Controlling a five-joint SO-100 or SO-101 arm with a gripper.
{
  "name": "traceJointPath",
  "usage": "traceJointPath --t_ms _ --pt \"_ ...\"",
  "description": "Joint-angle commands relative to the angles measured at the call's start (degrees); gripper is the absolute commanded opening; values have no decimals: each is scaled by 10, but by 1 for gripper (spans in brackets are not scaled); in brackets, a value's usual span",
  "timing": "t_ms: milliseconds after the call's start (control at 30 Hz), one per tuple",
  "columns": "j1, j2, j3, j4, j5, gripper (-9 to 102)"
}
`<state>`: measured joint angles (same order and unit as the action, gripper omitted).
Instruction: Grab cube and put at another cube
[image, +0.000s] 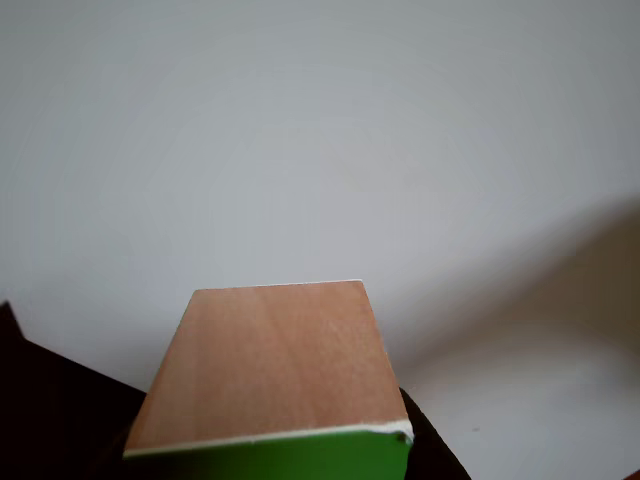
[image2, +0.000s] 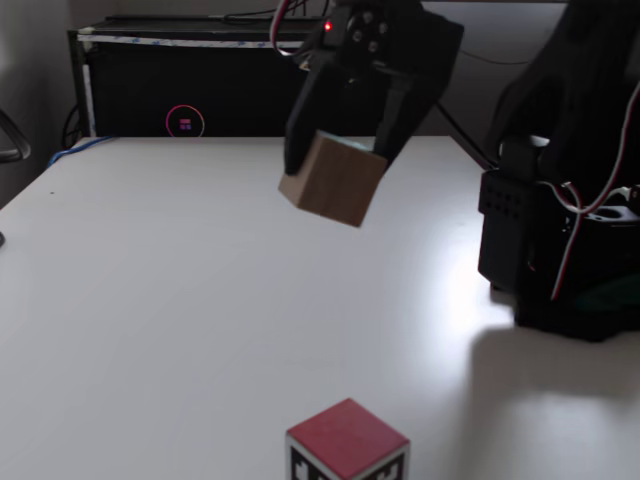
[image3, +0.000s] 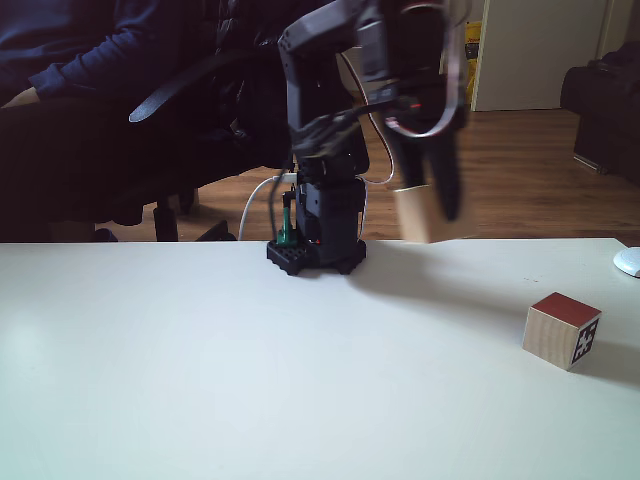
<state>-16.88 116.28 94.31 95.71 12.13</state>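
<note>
Black robot fingers (image2: 340, 150) are clamped on a green-sided wooden cube (image2: 333, 180), holding it above the white tabletop (image2: 180, 290), well apart from the red-topped cube (image2: 347, 440).

The gripper (image3: 428, 212) has a wooden cube (image3: 418, 214) pinched between its black fingers, hanging up in the air above the white table (image3: 250, 380). Another cube (image3: 562, 330) sits on the table off to the right, well apart, red top and a black-and-white marker on its side. The arm's base (image3: 318, 235) stands at the far edge, with a seated person (image3: 70, 60) behind.
</note>
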Motion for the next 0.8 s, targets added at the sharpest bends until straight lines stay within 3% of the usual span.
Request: traceJointPath --t_ms 0,267,767 --pt "-46 -23 -66 13 27 13" --pt "-148 -134 -141 26 45 13" --pt "-234 -308 -285 33 58 13"
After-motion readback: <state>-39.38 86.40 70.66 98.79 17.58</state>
